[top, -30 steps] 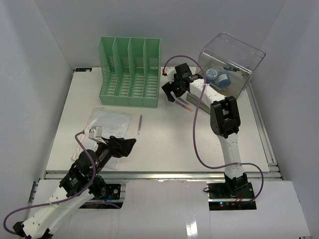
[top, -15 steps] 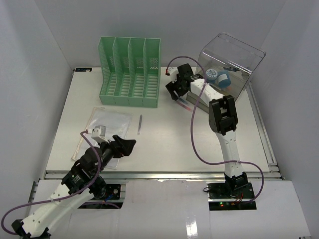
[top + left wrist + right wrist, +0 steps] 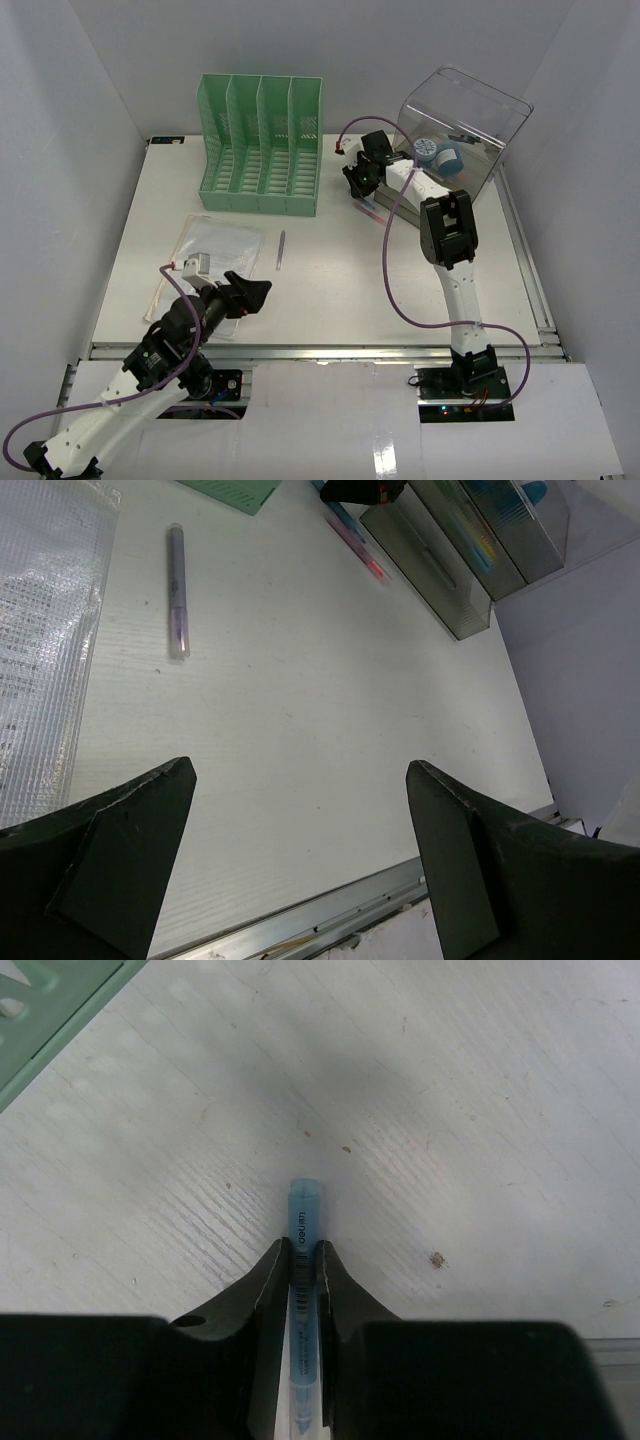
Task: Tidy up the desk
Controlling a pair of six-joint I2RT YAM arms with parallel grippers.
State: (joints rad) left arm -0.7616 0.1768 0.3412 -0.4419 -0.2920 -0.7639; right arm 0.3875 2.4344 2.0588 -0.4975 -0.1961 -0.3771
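The left hand (image 3: 300, 770) hangs over the white surface (image 3: 300, 670), its dark fingers (image 3: 130, 850) spread wide. A purple pen (image 3: 177, 590) lies just beside a clear plastic sleeve (image 3: 45, 630) – apart from it. Farther off, a pink pen (image 3: 358, 550) lies near a clear bin (image 3: 450, 570).

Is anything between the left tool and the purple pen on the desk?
Nothing visible: only bare desk lies between the open left tool and the purple pen. The clear document sleeve lies off to one side.
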